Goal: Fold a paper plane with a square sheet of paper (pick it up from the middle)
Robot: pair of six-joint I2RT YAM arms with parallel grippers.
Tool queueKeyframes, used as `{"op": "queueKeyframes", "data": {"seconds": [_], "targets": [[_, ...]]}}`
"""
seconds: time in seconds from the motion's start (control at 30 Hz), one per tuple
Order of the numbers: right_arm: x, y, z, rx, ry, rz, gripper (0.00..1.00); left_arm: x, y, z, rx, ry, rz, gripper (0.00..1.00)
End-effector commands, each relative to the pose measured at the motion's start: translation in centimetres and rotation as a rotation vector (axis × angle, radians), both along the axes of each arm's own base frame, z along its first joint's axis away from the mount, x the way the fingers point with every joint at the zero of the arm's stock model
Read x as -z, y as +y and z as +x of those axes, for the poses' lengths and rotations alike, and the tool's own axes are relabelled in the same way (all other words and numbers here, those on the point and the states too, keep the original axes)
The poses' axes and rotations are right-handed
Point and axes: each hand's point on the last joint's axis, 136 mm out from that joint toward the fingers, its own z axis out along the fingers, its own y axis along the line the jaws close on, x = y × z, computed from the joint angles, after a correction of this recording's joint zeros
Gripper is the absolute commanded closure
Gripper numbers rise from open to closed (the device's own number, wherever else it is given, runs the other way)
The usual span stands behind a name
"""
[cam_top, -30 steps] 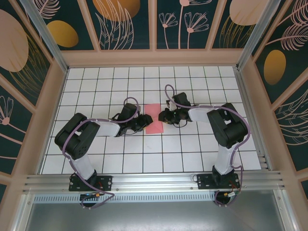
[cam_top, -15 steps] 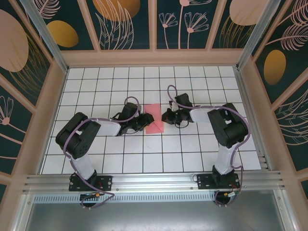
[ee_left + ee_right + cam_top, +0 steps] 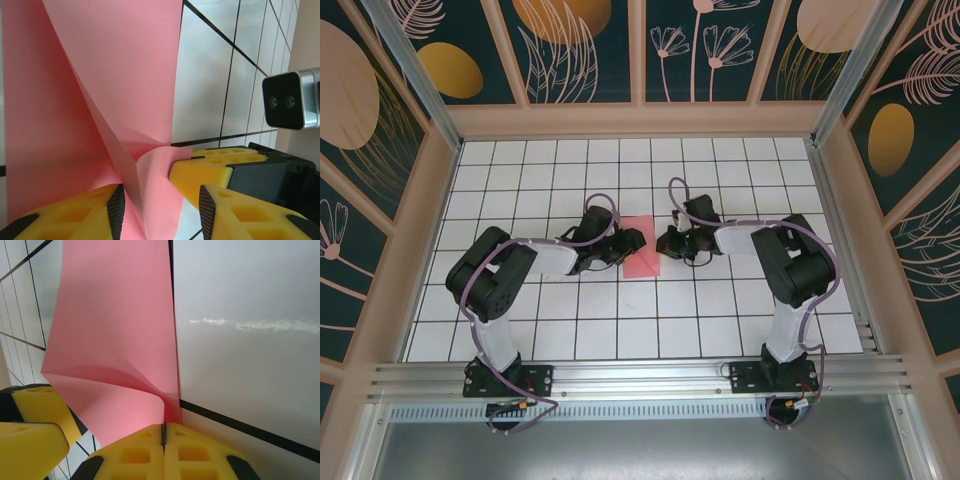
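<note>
Left gripper, jaws half apart, straddles a raised buckle in the pink sheet, which lies mid-table. Right gripper is clamped on the sheet's right edge. Closing here may set a stray crease; pulling apart may tear it. The grippers crowd each other; bare table surrounds them, walls well apart.

Tabletop: white square tiles ruled by thin dark lines, glossy. Glare streak across one tile in the right wrist view.

Enclosure walls: dark teal panels on three sides, printed with pale pink leaves and flowers and orange ovals.

Frame: tan beams along the foot of the walls and between the panels.

Corner posts: bare aluminium, slanting up from the rear corners.

Rail: ribbed aluminium along the near table edge.

Perforated strip: just below the rail.

Sheet-metal floor: grey, nearest the camera.
</note>
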Motion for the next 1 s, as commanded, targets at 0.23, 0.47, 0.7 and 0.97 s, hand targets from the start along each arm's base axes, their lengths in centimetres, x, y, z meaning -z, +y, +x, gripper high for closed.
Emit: {"op": "queueKeyframes", "data": {"seconds": [0.23, 0.47, 0.7, 0.97], "targets": [[-5.1, -3.9, 2.2, 0.115, -0.12, -0.03, 0.56, -0.7, -0.6, 0.8, 0.065, -0.127, 0.02, 0.67], [-7.6, -8.7, 2.4, 0.259, -0.206, -0.106, 0.31, -1.3, -0.5, 1.1, 0.09, -0.21, 0.041, 0.83], [-10.3, -10.7, 1.3, 0.314, -0.298, -0.123, 0.2, -4.2, 0.6, 1.5, 0.079, -0.284, 0.109, 0.9], [-12.1, -12.6, -1.2, 0.363, -0.338, -0.146, 0.16, -9.8, 6.7, 0.8, -0.016, -0.377, 0.406, 0.9]]}}
